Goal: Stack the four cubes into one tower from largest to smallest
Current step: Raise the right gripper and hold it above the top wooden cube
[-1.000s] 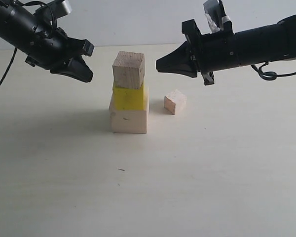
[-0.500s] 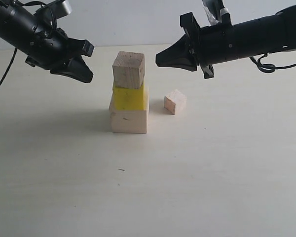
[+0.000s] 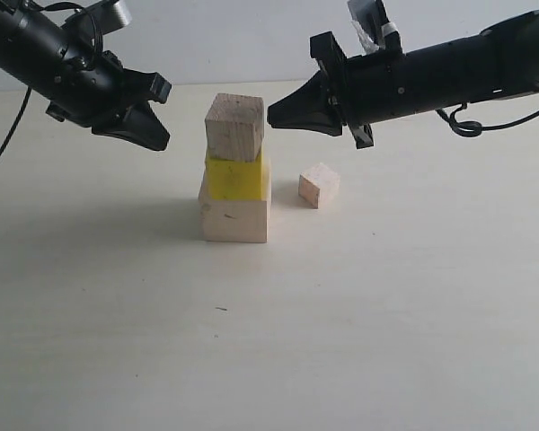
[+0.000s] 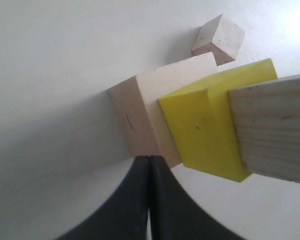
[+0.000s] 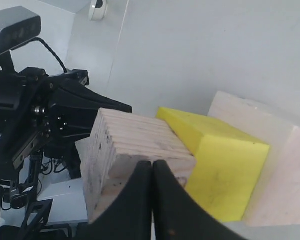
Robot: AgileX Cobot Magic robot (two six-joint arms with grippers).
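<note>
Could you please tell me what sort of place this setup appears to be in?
Probably a robotics lab bench: a black left arm and right arm over a pale table, a plain white wall behind, and stacking cubes as props.

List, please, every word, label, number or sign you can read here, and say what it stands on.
None can be read. The large wooden cube, yellow cube, medium wooden cube and small wooden cube are bare; the table, left end effector and right end effector show no marking.
</note>
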